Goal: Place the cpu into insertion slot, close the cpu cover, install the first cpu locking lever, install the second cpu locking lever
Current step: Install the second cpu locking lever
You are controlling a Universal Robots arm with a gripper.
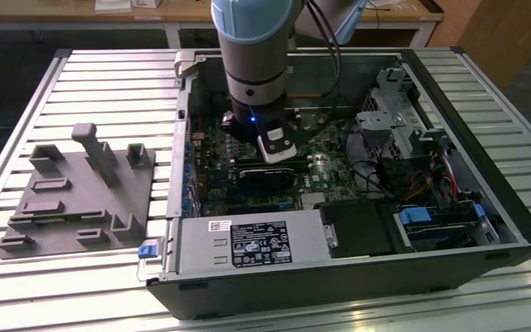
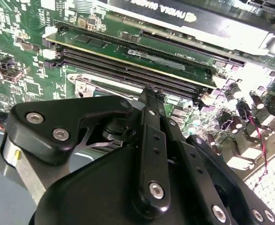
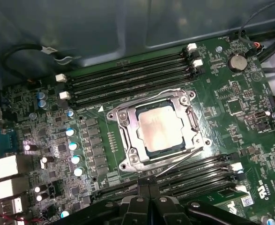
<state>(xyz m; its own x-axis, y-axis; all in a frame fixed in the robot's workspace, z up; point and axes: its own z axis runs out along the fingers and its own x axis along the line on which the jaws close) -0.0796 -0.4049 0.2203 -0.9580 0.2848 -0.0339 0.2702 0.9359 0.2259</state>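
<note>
Slatted metal tabletop [image 1: 81,83], open computer case [image 1: 487,207] on it. Claw [image 3: 149,199]: low over the motherboard, fingers together, apparently holding nothing. Cpu [image 3: 161,129]: seated flat in insertion slot [image 3: 149,151], square, no long axis. Cpu cover [image 3: 128,136]: down. Locking lever [image 3: 182,160]: thin rod along the socket, latching uncertain.

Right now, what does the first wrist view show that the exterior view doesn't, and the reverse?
First wrist view: the cpu seated in the insertion slot, the silver cpu cover framing it, memory slots on both sides. Exterior view: the whole computer case on a slatted table, a grey fixture, the arm reaching in. Both: the green motherboard.
</note>
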